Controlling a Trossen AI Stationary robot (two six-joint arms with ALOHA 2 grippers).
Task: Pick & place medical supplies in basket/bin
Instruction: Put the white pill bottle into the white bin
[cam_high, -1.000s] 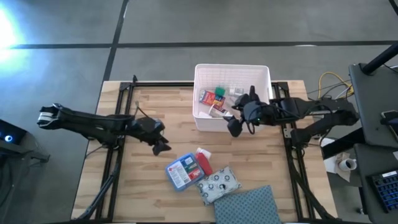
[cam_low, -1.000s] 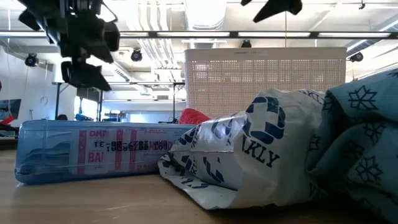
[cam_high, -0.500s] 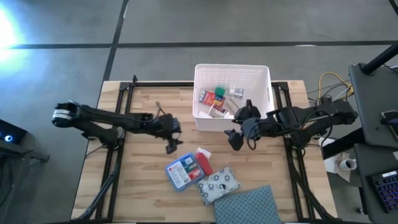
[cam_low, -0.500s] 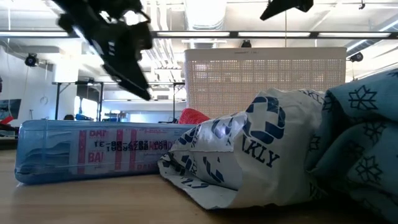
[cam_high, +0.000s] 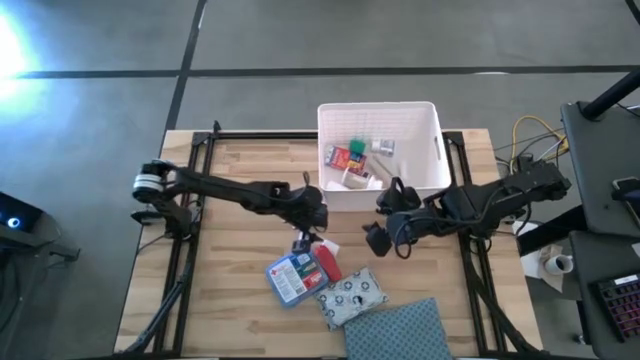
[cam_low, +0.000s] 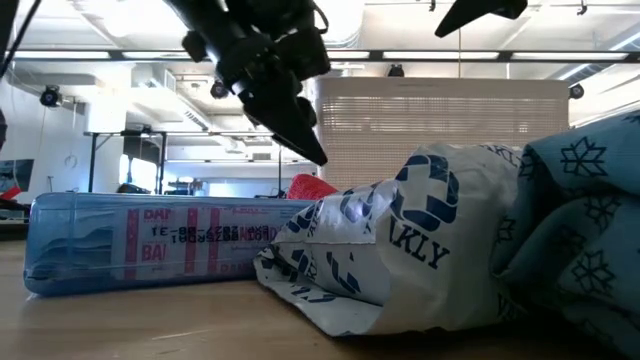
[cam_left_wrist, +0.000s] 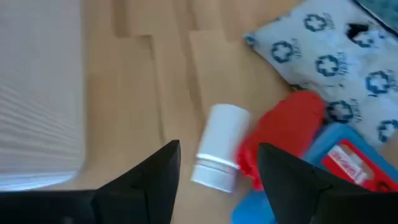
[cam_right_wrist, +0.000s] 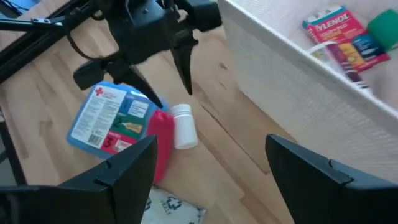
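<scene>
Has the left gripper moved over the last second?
Yes. In the high view the left gripper has crossed rightward from the table's left side and now hovers over the white bottle beside the bin.

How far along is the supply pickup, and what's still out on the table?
Done: several packs already lie in the white bin. In hand: the left gripper, fingers apart, hangs over the white pill bottle, not yet gripping it; the right gripper waits empty near the bin's front. Left: that bottle, the red pack, the blue-and-red packet and the white patterned pouch.
</scene>
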